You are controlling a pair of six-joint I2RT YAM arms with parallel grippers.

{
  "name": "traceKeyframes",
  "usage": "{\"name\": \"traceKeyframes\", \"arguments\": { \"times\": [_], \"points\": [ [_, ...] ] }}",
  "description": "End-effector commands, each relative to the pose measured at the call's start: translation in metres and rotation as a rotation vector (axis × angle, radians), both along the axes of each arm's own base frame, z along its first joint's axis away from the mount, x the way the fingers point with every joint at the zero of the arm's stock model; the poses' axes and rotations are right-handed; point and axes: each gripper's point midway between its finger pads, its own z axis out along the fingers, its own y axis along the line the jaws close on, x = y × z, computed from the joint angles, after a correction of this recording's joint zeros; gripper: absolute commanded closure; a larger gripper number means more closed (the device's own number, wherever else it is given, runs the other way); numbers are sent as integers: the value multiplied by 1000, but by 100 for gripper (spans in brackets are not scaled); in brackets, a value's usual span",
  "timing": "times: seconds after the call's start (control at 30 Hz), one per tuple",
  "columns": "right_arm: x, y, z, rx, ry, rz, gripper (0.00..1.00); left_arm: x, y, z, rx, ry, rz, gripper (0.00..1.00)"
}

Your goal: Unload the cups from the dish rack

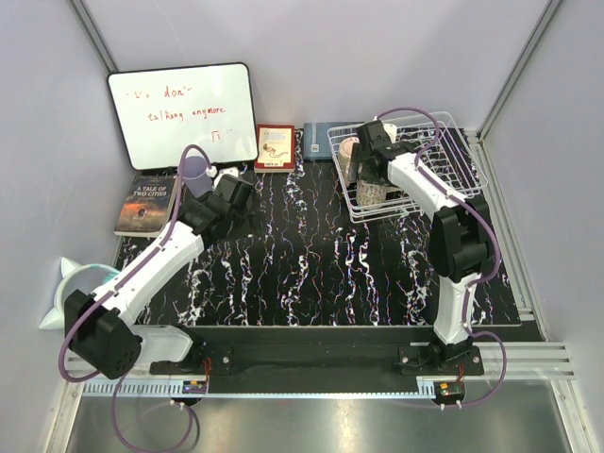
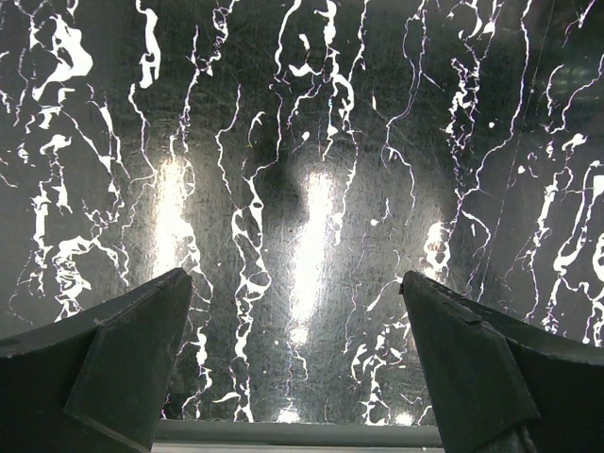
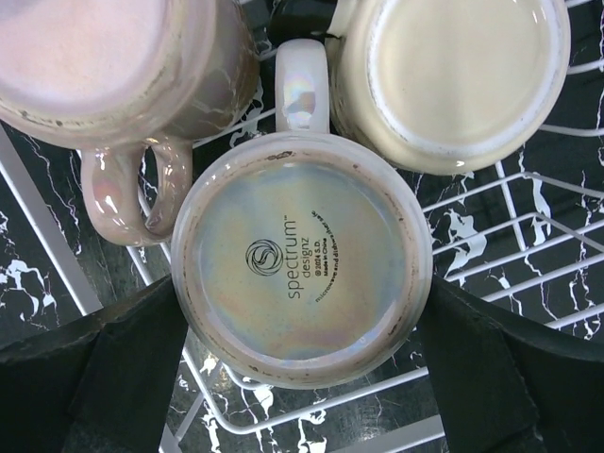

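Observation:
In the white wire dish rack (image 1: 460, 162) (image 3: 528, 257) at the back right, three cups stand upside down. An iridescent cup (image 3: 302, 260) (image 1: 370, 193) sits in the middle of the right wrist view. A pink cup (image 3: 113, 66) (image 1: 348, 151) and a cream cup (image 3: 453, 75) stand behind it. My right gripper (image 3: 304, 283) (image 1: 374, 160) is open, one finger on each side of the iridescent cup's base. My left gripper (image 2: 294, 278) (image 1: 236, 193) hangs open over the bare black marbled mat (image 2: 302, 142), holding nothing. A lavender cup (image 1: 194, 170) stands on the mat's back left, beside the left arm.
A whiteboard (image 1: 182, 113) leans at the back left. A dark book (image 1: 146, 203) lies below it. A red book (image 1: 275, 147) and a grey-blue book (image 1: 319, 140) stand at the back middle. A white and teal object (image 1: 68, 288) sits off the mat's left edge.

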Motion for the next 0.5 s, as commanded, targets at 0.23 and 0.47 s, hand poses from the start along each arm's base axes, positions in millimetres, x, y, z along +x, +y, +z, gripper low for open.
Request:
{"name": "traceKeyframes", "arguments": {
  "times": [0.23,0.47],
  "points": [
    [-34,-19,-30,-54,142,-39,0,7,-13,14,-46,-43,-30,1],
    [-41,-19,-40,-52,179,-40,34,4,-11,14,-46,-49,-27,1]
  ]
}}
